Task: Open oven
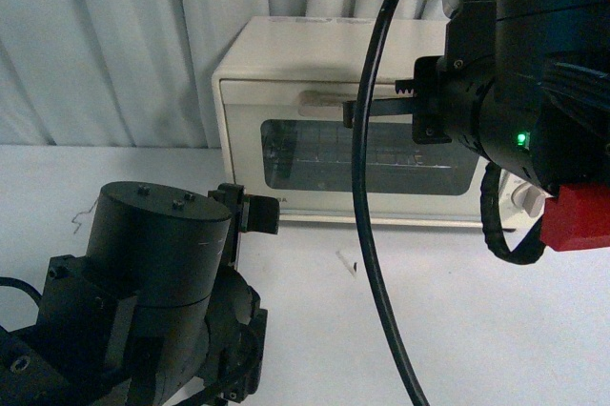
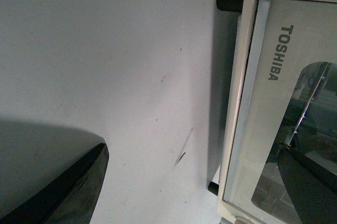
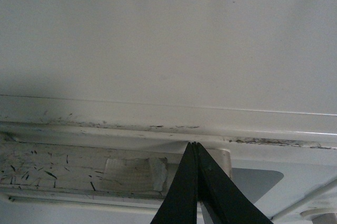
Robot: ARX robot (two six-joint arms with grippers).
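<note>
The cream-white TOSHIBA oven (image 1: 315,53) stands at the back of the white table, its glass door (image 1: 367,153) shut. My right gripper (image 1: 355,111) is shut and empty, its black fingertips pressed together at the bar handle (image 1: 319,99) along the door's top. In the right wrist view the gripper (image 3: 195,146) touches the gap between the oven's top edge (image 3: 158,50) and the scuffed handle (image 3: 79,166). My left gripper (image 1: 250,213) is open, low in front of the oven's left side. In the left wrist view its fingers (image 2: 63,192) flank the door's lower corner (image 2: 263,103).
White curtain (image 1: 105,34) hangs behind the oven. A black cable (image 1: 367,234) loops down in front of the door. A beige knob (image 1: 527,198) shows at the oven's right, beside a red block (image 1: 577,217) on my right arm. A small scrap (image 1: 348,263) lies on the table (image 1: 496,330).
</note>
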